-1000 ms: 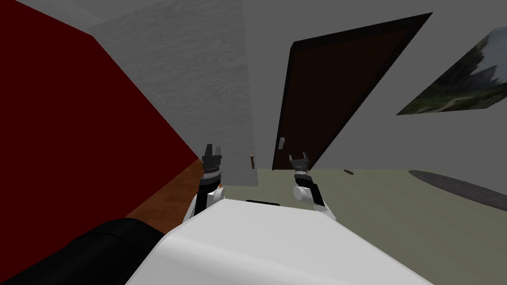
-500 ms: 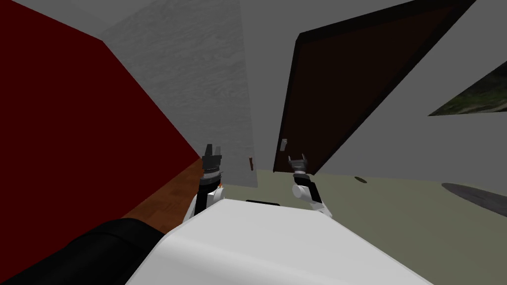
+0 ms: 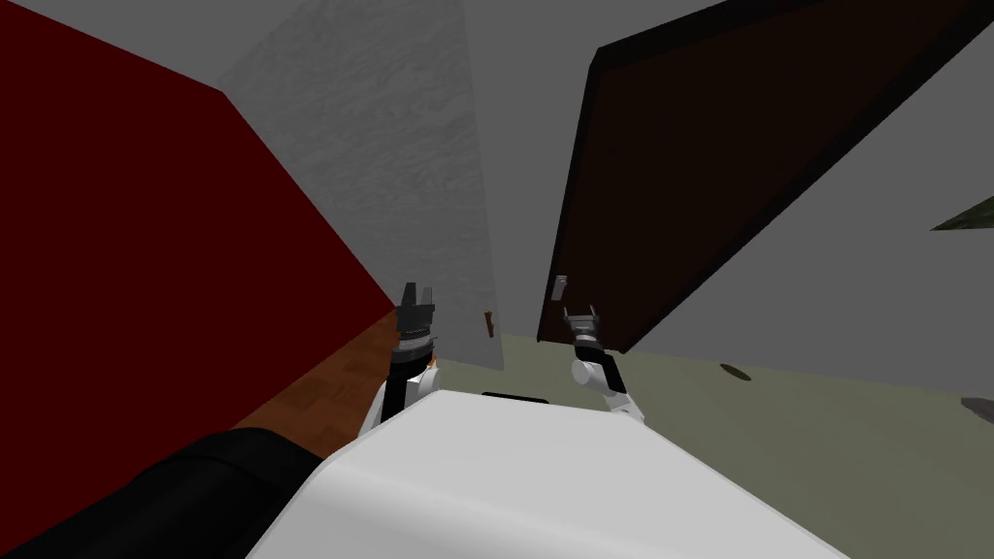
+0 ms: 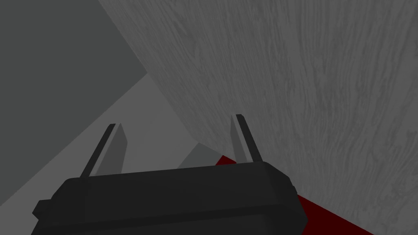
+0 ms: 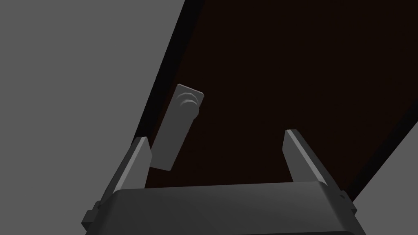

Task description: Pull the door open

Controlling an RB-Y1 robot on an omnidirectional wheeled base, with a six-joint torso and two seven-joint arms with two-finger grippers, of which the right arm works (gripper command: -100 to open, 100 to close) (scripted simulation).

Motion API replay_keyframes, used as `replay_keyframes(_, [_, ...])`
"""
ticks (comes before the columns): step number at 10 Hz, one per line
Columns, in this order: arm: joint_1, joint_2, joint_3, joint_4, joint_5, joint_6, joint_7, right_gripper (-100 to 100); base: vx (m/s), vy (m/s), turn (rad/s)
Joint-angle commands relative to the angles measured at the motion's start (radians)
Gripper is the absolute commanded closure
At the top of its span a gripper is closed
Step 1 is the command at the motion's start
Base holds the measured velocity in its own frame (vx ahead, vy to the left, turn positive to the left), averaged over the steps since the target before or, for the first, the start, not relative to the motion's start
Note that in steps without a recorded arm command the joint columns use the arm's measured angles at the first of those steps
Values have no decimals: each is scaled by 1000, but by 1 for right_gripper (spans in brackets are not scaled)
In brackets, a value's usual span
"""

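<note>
At the dark door [image 5: 285,61], the open right hand [image 5: 215,135] is hovering beside the grey handle [image 5: 175,130], requiring centring before gripping.

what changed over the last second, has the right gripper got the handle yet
Mostly my own move: I came closer to the dark door, so it looms larger and the wall picture has slid to the edge. The right gripper sits slightly nearer the grey handle, open, not gripping it. The left gripper stayed raised and open; the door looks unmoved.
</note>
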Motion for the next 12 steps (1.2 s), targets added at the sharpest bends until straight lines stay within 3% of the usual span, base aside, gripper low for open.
replay_keyframes(1, [-13,-2,-1,27,-27,5,-28,-100,79,-111,126])
replay_keyframes(12, [-117,-17,-8,238,-229,32,-224,-100,78,-129,132])
